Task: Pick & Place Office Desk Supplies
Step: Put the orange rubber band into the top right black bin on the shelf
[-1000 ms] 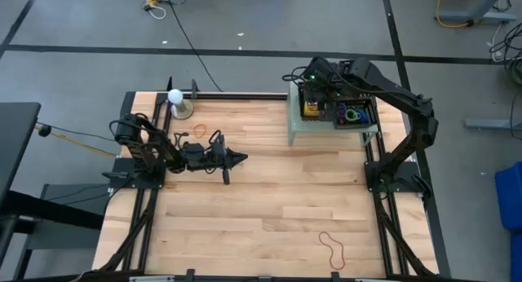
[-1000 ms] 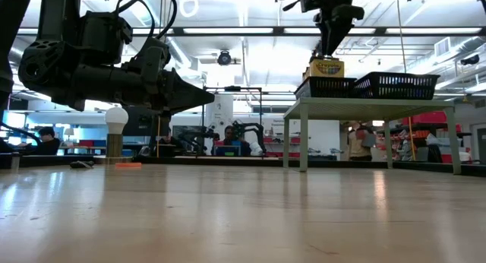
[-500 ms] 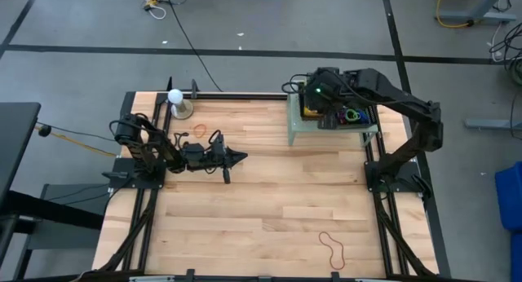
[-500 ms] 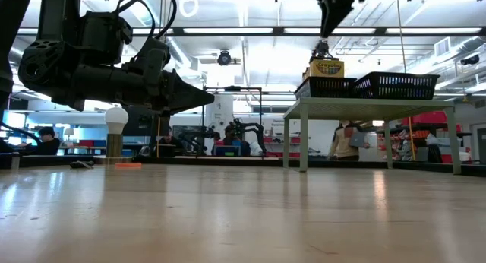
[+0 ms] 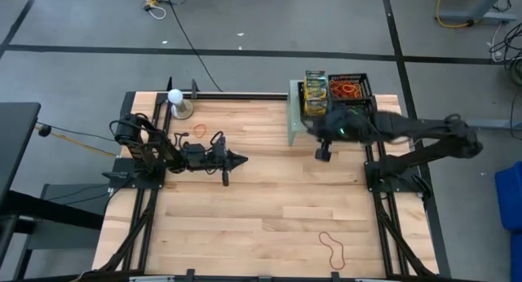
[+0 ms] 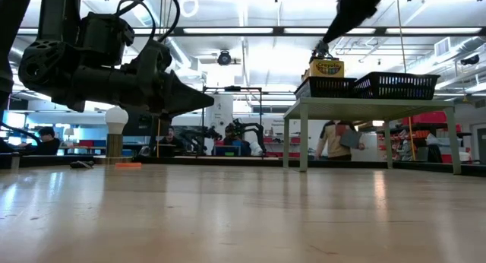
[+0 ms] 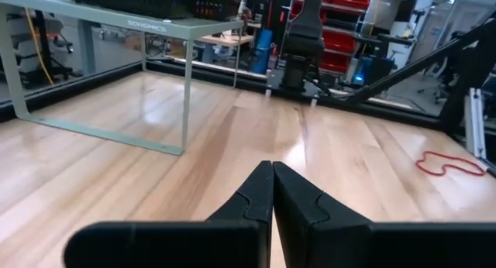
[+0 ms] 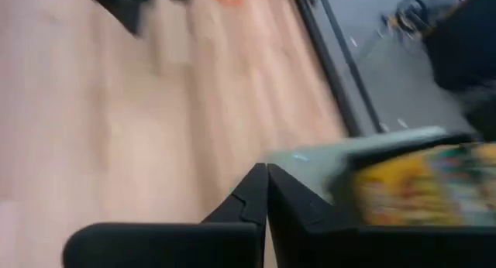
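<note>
The right wrist view is motion-blurred: the crayon boxes (image 8: 418, 187) smear into yellow. In the low view the right arm (image 6: 355, 12) leaves the frame's top.

Grey floor (image 5: 261, 25) with dark tape lines around the wooden table (image 5: 261, 209); bright ceiling lights (image 6: 250, 31), red shelving (image 7: 341, 20), people at desks beyond.

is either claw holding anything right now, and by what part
Nothing is held. The left claw is shut on nothing above the table, and the right claw is shut and empty beside the raised stand.
</note>
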